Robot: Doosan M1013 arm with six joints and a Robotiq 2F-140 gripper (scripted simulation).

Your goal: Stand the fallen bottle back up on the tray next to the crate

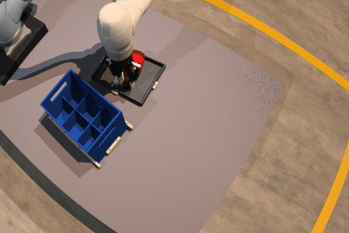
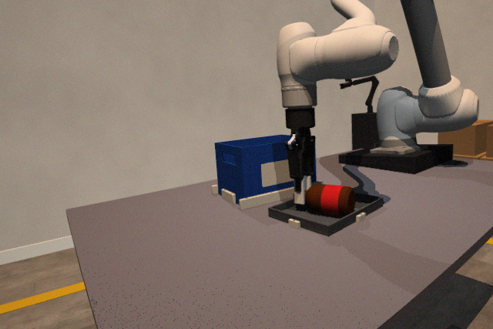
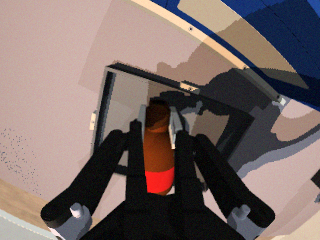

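Observation:
A brown bottle with a red label lies on its side on the dark tray. It also shows in the top view and in the wrist view. My gripper points straight down and is shut on the bottle's neck end, with the fingertips close to the tray floor. In the wrist view the gripper has a finger on each side of the brown neck. The tray sits beside the blue crate.
The blue crate has several empty compartments and stands just behind the tray, close to my gripper. Small beige blocks lie at the crate's and tray's edges. The arm's base stands at the back of the table.

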